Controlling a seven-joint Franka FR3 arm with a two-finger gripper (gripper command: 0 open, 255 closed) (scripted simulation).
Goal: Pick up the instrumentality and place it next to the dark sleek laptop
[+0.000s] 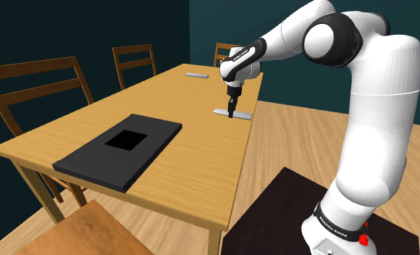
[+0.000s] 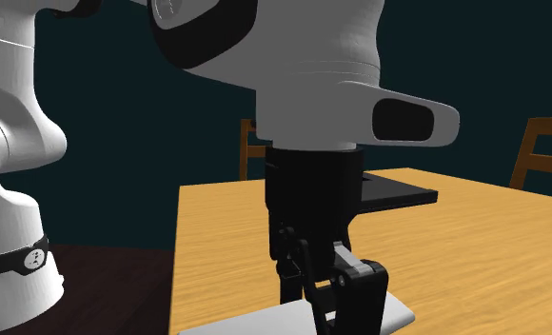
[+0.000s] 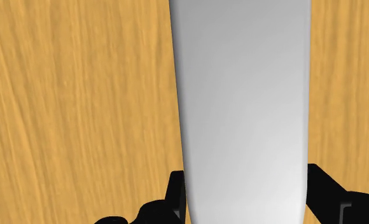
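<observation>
Claw (image 1: 232, 111): we see it clenched on the grey slab (image 3: 243, 108)
Slab: flat on table (image 1: 201, 166), well apart from laptop (image 1: 122, 150)

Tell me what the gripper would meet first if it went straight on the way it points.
The flat grey slab on the wooden table, directly below the gripper. It looks very close to the slab, though the exact gap is unclear.

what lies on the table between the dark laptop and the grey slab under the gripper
Nothing: in the shoulder view, only bare tabletop separates the laptop from the grey slab.
</observation>
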